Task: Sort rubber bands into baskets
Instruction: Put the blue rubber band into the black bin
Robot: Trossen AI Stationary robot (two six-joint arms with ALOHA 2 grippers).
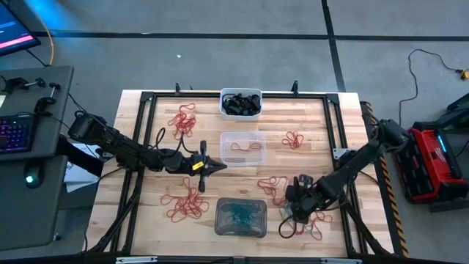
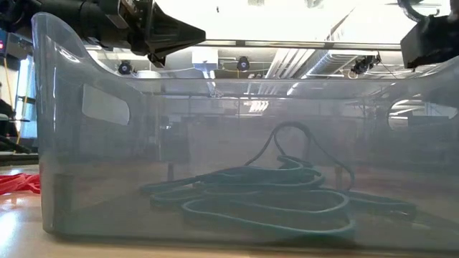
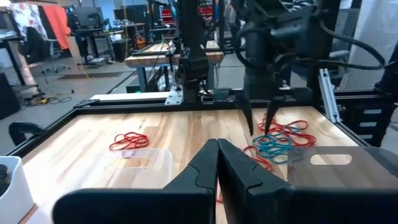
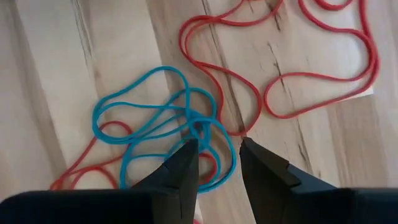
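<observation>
Your right gripper (image 4: 219, 163) hangs with jaws apart, tips down, directly over the knot of thin blue-teal rubber bands (image 4: 163, 118) on the wooden table (image 4: 56, 74). The tangle sits just ahead of and between the fingertips, its length running off to one side, and red rubber loops (image 4: 311, 68) lie beside it. The right arm is nearer; the left gripper (image 1: 212, 166) waits pinched closed, well apart. The translucent grey basket (image 1: 240, 217) is the likely drop.

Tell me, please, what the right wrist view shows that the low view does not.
Only the right wrist view: the right gripper open just above tangled blue-teal rubber bands and red rubber bands on the wooden table. Only the low view: the grey basket up close, teal bands inside. Both: blue-teal bands, and red bands on wood.
</observation>
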